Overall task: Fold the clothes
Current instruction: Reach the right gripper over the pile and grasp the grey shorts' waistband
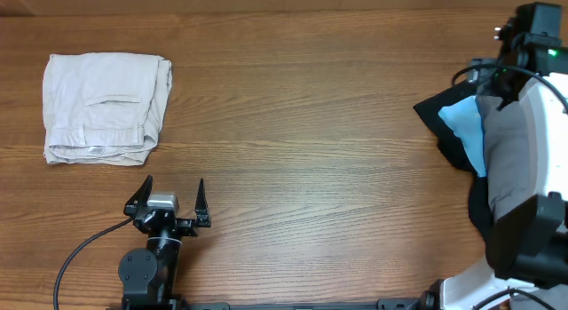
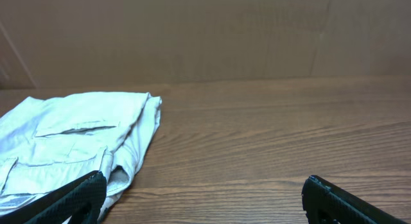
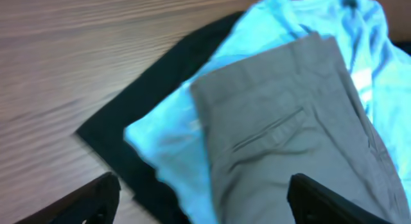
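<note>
Right gripper (image 3: 205,210) hung over grey shorts (image 3: 289,134), jaws wide apart, gripping nothing. Shorts lay on top of light-blue T-shirt (image 3: 164,144) and black garment (image 3: 122,131) at right edge of counter (image 1: 311,123). Left gripper (image 1: 174,187) was released and empty, near folded beige shorts (image 1: 105,106) at far left.

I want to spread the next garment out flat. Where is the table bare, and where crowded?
Bare: the middle of the table, between the folded beige shorts at far left and the black garment at right. Crowded: that right edge, where grey shorts and blue T-shirt overlie it.
</note>
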Controlling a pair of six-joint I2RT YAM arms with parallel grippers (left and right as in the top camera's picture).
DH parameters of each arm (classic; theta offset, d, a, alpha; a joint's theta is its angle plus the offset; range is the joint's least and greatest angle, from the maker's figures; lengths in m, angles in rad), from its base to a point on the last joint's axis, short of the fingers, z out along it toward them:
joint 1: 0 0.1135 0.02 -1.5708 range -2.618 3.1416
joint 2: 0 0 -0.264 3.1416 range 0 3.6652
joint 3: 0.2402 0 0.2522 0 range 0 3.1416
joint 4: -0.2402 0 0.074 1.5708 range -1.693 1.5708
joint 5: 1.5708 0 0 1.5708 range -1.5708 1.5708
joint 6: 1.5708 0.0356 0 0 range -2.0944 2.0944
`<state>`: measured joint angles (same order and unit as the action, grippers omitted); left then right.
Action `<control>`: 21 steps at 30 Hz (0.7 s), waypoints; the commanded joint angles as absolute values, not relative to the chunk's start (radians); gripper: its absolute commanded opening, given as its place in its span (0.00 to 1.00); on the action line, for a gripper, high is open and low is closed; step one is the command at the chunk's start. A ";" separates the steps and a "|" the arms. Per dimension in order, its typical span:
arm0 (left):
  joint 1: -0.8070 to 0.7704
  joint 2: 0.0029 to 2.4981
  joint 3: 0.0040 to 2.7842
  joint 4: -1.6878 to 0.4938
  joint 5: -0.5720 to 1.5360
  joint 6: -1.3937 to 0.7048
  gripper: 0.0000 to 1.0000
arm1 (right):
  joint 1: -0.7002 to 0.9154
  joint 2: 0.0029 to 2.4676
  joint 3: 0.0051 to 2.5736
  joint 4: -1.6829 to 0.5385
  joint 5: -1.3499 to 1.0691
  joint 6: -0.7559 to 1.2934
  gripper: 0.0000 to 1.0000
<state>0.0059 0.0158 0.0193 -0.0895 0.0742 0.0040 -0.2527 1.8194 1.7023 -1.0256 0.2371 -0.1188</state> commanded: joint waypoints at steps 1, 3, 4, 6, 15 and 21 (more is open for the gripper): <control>0.000 0.004 0.013 -0.087 0.067 0.023 1.00 | -0.315 1.863 1.721 -1.007 0.240 -0.139 0.84; 0.000 0.004 0.013 -0.087 0.067 0.023 1.00 | -0.341 1.879 1.721 -0.998 0.185 -0.139 0.82; 0.000 0.004 0.013 -0.087 0.067 0.023 1.00 | -0.350 1.888 1.721 -0.991 0.160 -0.139 0.80; 0.000 0.004 0.013 -0.087 0.067 0.023 1.00 | -0.363 1.906 1.721 -0.970 0.120 -0.140 0.78; 0.000 0.004 0.013 -0.087 0.067 0.023 1.00 | -0.366 2.013 1.721 -0.880 0.118 -0.157 0.75; 0.000 0.004 0.013 -0.087 0.067 0.023 1.00 | -0.366 2.083 1.721 -0.873 0.117 -0.158 0.69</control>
